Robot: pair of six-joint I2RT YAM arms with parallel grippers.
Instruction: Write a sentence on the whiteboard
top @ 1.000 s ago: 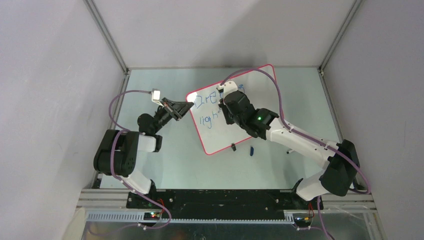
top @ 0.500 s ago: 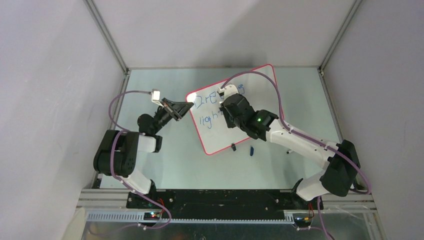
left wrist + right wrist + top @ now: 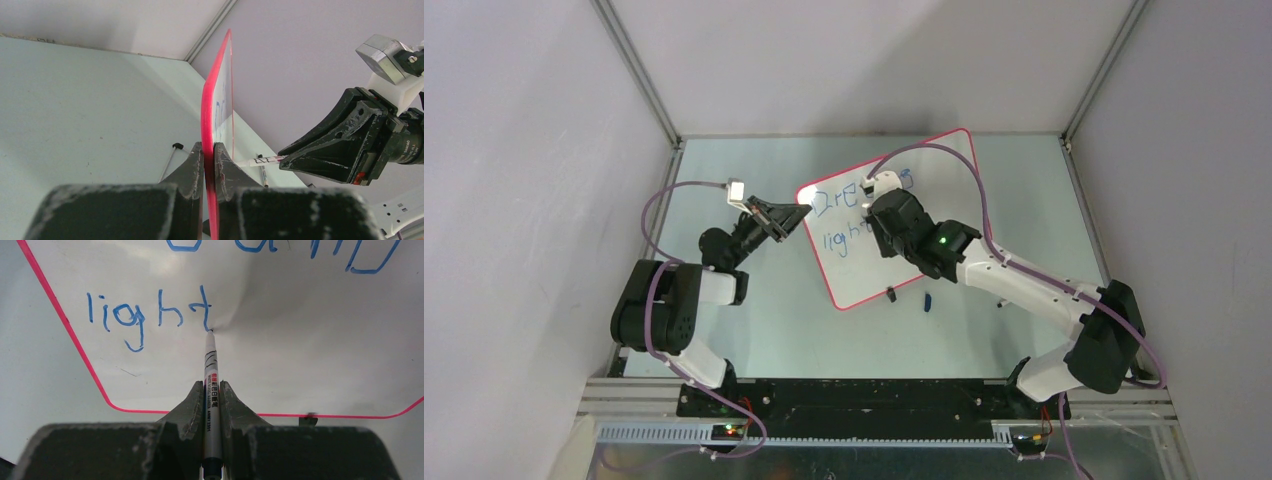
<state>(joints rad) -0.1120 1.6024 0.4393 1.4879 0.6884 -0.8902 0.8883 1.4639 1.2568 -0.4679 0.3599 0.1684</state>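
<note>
Nearest the arm bases, a small blue cap (image 3: 927, 300) is lying on the pale green table (image 3: 754, 320), just beside the lower edge of the whiteboard (image 3: 864, 270). The board is sitting mid-table at a slant. The left gripper (image 3: 209, 146) is pinching its red-pink rim, jaws narrowed onto the edge. Farther in, the right gripper (image 3: 212, 385) is holding a white marker (image 3: 211, 365) between closed jaws. The marker's tip is touching the board at the foot of the "t" in "light".

The sentence (image 3: 145, 315) is running in two blue lines. The lower word looks finished, and the blank board to its right suggests more is coming, so I judge the writing partway done. The upper line is beginning "Dre". The right arm is hiding its remainder overhead, and the wrist view is cutting it off.
</note>
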